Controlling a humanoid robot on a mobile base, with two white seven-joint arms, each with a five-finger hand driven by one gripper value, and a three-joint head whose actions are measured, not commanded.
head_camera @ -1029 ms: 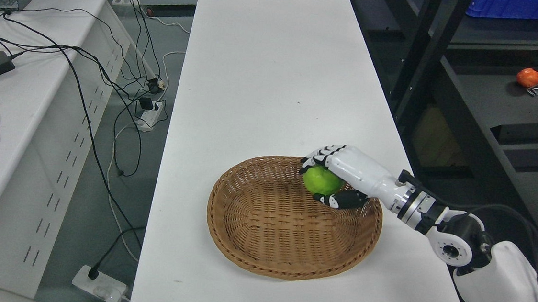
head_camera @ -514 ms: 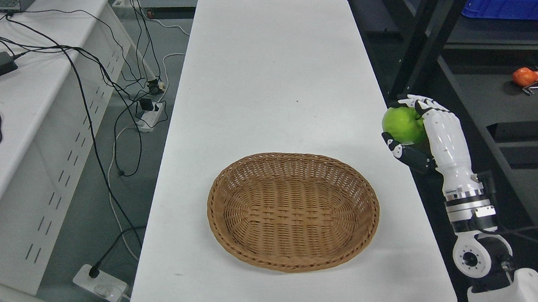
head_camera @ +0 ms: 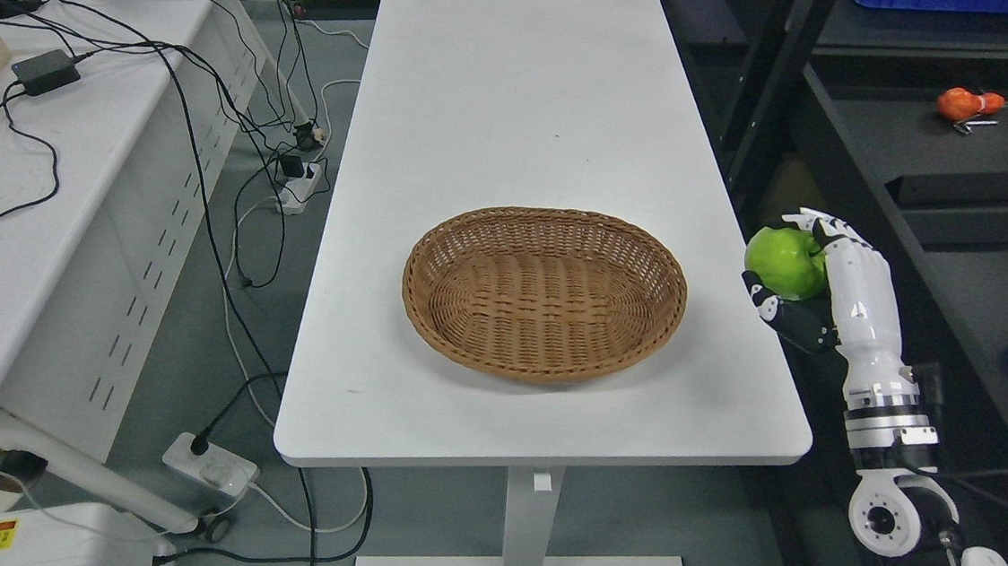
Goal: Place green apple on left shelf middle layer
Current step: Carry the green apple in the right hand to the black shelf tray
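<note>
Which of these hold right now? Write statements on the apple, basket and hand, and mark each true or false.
1. The right hand grips the green apple. True.
2. The apple lies inside the wicker basket. False: the basket holds nothing; the apple is held beyond the white table's right edge.
3. The basket stands on the white table. True.
4. The left hand reaches over the basket. False: no left hand shows.
5. An orange object lies on the dark shelf at the upper right. True.
</note>
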